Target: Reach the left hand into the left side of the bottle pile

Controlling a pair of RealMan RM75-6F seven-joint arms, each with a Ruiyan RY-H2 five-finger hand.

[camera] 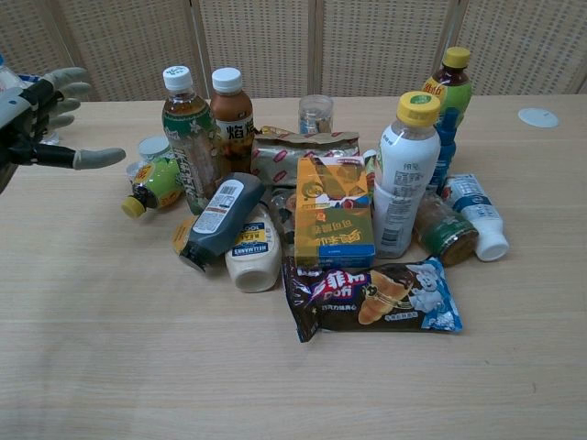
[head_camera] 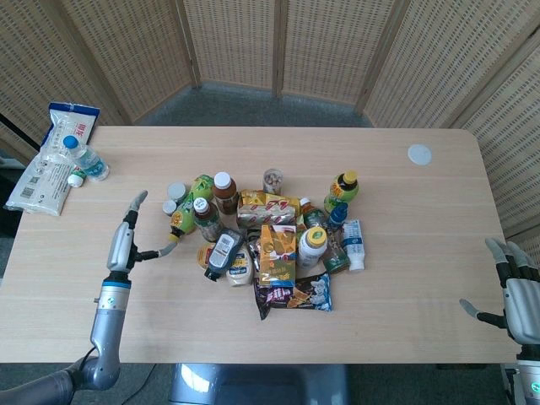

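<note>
The bottle pile (head_camera: 261,232) sits mid-table, a mix of bottles and snack packs. On its left side a green bottle with a yellow cap (head_camera: 180,221) (camera: 154,186) lies flat beside an upright green tea bottle (camera: 188,137). My left hand (head_camera: 126,236) (camera: 37,110) hovers just left of them with fingers straight and thumb stretched toward the pile, holding nothing. Its thumb tip stops a little short of the yellow cap. My right hand (head_camera: 516,291) stays off the table's right edge, fingers spread, holding nothing.
A small water bottle (head_camera: 84,160) and white packets (head_camera: 46,169) lie at the far left of the table (head_camera: 405,253). A white lid (head_camera: 419,153) (camera: 537,116) rests at the far right. Wicker screens stand behind.
</note>
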